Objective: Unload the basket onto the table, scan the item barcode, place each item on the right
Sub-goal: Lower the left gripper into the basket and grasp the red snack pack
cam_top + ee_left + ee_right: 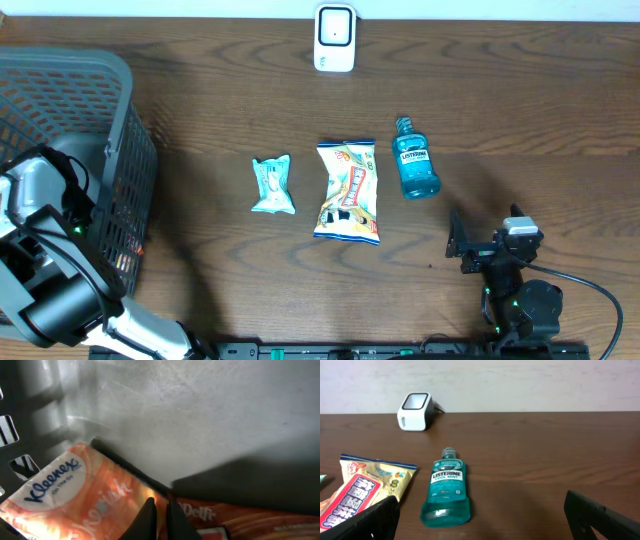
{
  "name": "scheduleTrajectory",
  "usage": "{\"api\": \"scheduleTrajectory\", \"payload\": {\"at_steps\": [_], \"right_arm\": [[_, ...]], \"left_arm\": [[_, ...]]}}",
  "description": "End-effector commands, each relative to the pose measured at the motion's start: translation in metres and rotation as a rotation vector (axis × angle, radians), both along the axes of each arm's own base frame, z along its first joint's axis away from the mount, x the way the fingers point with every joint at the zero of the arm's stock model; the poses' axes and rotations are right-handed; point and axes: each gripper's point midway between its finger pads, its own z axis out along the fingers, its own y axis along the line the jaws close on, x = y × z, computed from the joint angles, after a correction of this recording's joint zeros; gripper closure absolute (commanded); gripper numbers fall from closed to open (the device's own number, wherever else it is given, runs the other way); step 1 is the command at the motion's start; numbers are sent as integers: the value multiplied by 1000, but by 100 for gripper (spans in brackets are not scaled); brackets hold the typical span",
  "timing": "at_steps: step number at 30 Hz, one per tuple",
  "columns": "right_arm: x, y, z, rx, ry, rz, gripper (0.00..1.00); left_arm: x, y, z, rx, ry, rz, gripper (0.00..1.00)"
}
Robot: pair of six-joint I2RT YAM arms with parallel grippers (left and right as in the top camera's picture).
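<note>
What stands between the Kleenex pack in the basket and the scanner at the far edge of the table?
Only the basket wall: the Kleenex pack lies inside, so it must go up over the rim. Past it, nothing lies on the table on the way to the scanner.

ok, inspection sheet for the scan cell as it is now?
Surface: dark brown wooden table, grain visible.
Job's things: white box-shaped barcode scanner upright at the far edge; grey plastic mesh basket at left, holding an orange Kleenex tissue pack and a red-orange Delfi packet; small teal snack packet, yellow-and-white snack bag and blue Listerine mouthwash bottle lying apart in a row.
Clutter: nothing seen.
Grippers: left gripper inside the basket, shut at the tissue pack's edge, grip unconfirmed; right gripper open, empty, near the bottle.
Cables: black cable looping from the right arm's wrist.
Surroundings: pale wall behind the table.
</note>
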Motion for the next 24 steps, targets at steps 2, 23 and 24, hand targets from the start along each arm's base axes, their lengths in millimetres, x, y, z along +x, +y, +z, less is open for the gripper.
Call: {"api": "scheduleTrajectory", "payload": {"at_steps": [2,23,24], "right_arm": [[0,2,0,-13,-4,8,1],[0,2,0,-13,-4,8,1],[0,2,0,-13,-4,8,1]], "left_arm": [[29,33,28,65,-119,-25,93],[98,21,95,-35,-431,-501,2],[101,19,94,-35,-432,-562,2]]}}
